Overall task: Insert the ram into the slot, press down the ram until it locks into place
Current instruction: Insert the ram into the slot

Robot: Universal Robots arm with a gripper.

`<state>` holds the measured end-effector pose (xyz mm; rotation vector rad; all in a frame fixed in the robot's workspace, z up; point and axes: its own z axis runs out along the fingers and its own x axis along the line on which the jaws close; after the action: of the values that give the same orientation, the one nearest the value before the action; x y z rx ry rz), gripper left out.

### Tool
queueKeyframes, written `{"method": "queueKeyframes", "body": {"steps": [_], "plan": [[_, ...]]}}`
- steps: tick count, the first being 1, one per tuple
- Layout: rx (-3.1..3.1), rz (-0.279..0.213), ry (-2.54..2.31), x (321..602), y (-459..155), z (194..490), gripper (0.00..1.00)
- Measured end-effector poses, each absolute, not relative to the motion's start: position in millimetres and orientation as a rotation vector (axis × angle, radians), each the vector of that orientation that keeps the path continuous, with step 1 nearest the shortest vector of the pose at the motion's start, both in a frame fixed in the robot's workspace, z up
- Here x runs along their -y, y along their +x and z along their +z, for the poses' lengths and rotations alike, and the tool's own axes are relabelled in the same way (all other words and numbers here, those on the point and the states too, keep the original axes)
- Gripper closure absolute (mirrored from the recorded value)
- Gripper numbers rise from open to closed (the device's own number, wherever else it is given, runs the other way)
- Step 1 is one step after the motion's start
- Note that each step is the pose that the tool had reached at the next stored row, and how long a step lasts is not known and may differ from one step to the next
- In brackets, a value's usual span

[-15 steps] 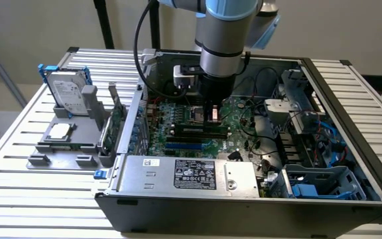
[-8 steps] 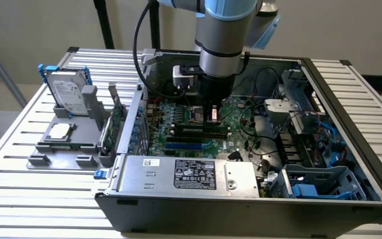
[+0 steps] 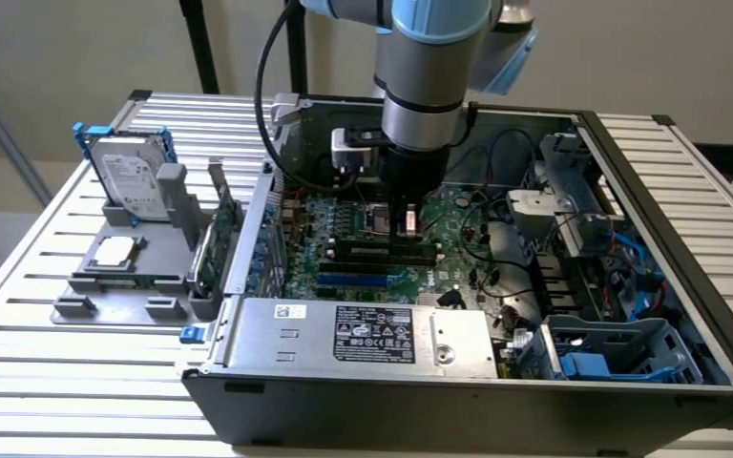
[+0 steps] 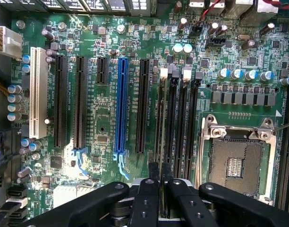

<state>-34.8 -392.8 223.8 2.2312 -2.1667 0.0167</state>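
Wrist view, ram: the long, thin, flat green ram [image 4: 159, 123] sits edge-on, running along the outermost long narrow black plastic slot [image 4: 163, 74], the one with a white end clip. Can't tell if it's bottomed out in there or just resting on top.
Gripper: the black two-finger gripper [image 4: 160, 174] is pinched onto the near end of the ram, one finger on each side.
Neighbours: three more black sockets lie parallel just beside it, then the empty silver CPU socket [image 4: 236, 161]. The bright blue card socket [image 4: 121, 104] is further off the other way.
Risk, my guess: the grip is on one end only, so a push could tip the stick and seat one end first, or skid it toward the next socket. If the far clip isn't open, it won't lock.
Risk two: the fingers could slide down the board instead of driving it.
Exterior view extra: it shows the arm coming straight down into the open grey PC case [image 3: 672, 315], gripper [image 3: 405, 229] low over the large green motherboard [image 3: 341, 215]. It also shows a grey parts tray [image 3: 112, 286] at the exterior view's left.
Wrist view extra: it gives the actual ram-to-slot line-up.
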Motion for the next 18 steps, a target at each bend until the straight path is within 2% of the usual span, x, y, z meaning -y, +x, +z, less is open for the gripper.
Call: {"method": "queueKeyframes", "body": {"steps": [1, 3, 4, 12, 13, 14, 15, 16, 18], "plan": [[2.167, 0.017, 2.231, 392.8, -34.8, 223.8, 0.8], [2.168, 0.015, 2.232, 392.7, -34.8, 226.2, 0.8], [2.169, 0.013, 2.233, 392.7, -34.8, 229.7, 0.73], [2.176, -0.002, 2.241, 393.1, -38.9, 245.8, 0.73], [2.177, -0.005, 2.242, 393.1, -39.8, 246.0, 0.75], [2.177, -0.006, 2.243, 393.1, -40.1, 246.1, 0.81], [2.177, -0.006, 2.243, 393.1, -40.1, 246.1, 0.81], [2.177, -0.006, 2.243, 393.1, -40.1, 246.1, 0.87], [2.177, -0.006, 2.243, 393.1, -40.1, 246.0, 0.89]]}}
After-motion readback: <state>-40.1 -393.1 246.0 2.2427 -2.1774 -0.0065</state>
